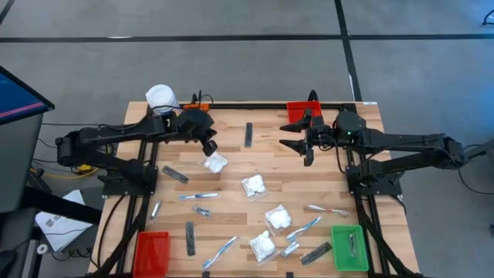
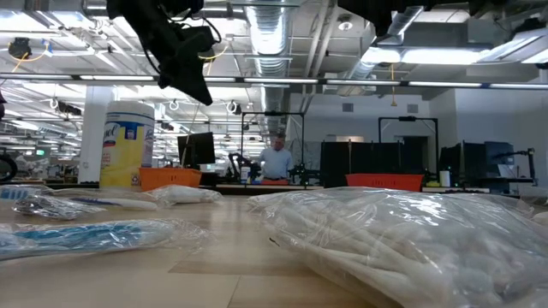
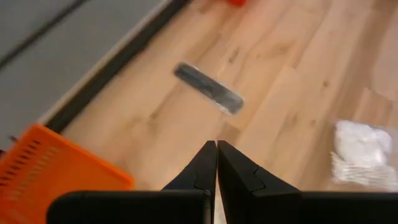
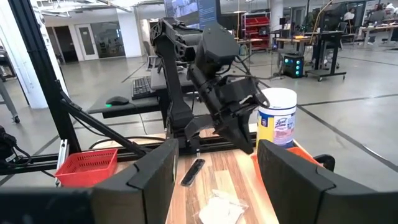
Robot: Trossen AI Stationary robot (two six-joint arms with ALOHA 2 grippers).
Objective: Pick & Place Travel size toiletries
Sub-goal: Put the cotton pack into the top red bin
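Jaws on your left gripper [image 1: 210,147] are pressed together on nothing, hanging above the wood; a white packet [image 1: 215,163] lies just below the tips, apart from them, and a dark bar [image 1: 248,134] sits ahead near the far edge of the table [image 1: 231,120]. You have the right gripper [image 1: 302,144] with its fingers [image 4: 155,177] spread wide and empty, raised at the far right by the red bin [image 1: 296,112]. More packets [image 1: 254,185], toothbrushes [image 1: 198,196] and bars lie scattered well nearer you than either set of jaws
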